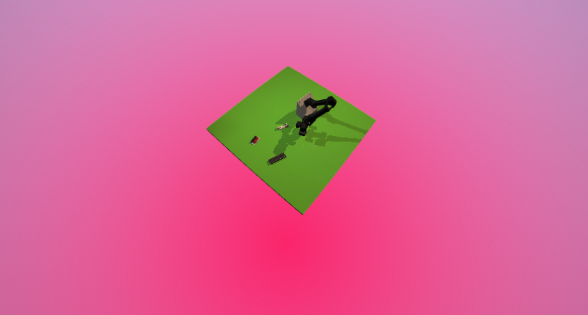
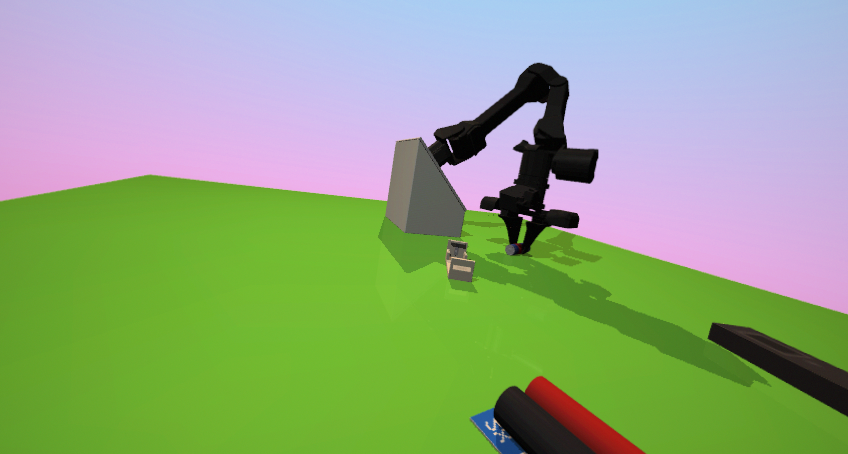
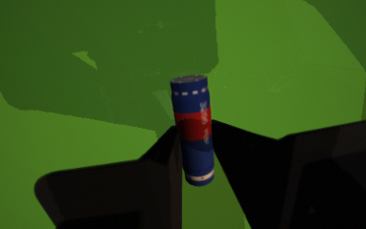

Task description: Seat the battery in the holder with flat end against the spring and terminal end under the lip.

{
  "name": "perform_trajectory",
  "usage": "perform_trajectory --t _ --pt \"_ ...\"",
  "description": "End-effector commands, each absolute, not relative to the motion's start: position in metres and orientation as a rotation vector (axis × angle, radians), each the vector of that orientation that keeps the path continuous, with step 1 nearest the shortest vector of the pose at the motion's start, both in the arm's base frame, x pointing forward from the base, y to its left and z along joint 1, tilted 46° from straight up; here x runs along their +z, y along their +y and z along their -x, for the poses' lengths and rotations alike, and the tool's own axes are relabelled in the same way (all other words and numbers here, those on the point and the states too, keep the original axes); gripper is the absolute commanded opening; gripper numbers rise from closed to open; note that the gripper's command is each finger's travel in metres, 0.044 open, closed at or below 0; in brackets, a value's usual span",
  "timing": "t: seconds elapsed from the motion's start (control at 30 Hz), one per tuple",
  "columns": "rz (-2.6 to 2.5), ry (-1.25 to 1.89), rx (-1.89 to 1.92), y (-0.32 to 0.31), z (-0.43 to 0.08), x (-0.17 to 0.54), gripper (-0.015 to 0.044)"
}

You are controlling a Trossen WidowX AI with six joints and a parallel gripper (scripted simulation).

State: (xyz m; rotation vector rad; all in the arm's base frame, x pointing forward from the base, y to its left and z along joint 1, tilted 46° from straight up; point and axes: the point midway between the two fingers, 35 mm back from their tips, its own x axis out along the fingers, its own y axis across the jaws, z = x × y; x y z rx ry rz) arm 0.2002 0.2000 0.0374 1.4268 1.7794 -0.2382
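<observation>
My gripper is shut on the battery, low over the green floor. The battery is blue with a red band and lies lengthwise between the fingertips, which meet its sides around the middle. Its silvery end points to the top of the wrist view, its white-ringed end to the bottom. Whether it touches the floor is unclear. The small beige-grey holder stands empty, left of the gripper in the top and exterior views. Its spring and lip are too small to make out.
The grey wedge-shaped base stands behind the holder. A black cylinder and a red cylinder lie side by side on a blue board in front. A long dark block lies at the right of the exterior view.
</observation>
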Motion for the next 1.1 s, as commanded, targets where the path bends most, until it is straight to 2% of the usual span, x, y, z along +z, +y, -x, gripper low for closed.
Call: perform_trajectory --t 0.0,0.47,1.07 --pt "-1.428 1.776 -0.246 0.200 -0.200 0.037 0.0068" --pt "-1.415 1.771 -0.236 0.162 -0.205 0.070 0.0068" --pt "-1.115 1.688 0.041 0.092 -0.284 0.022 0.0068"
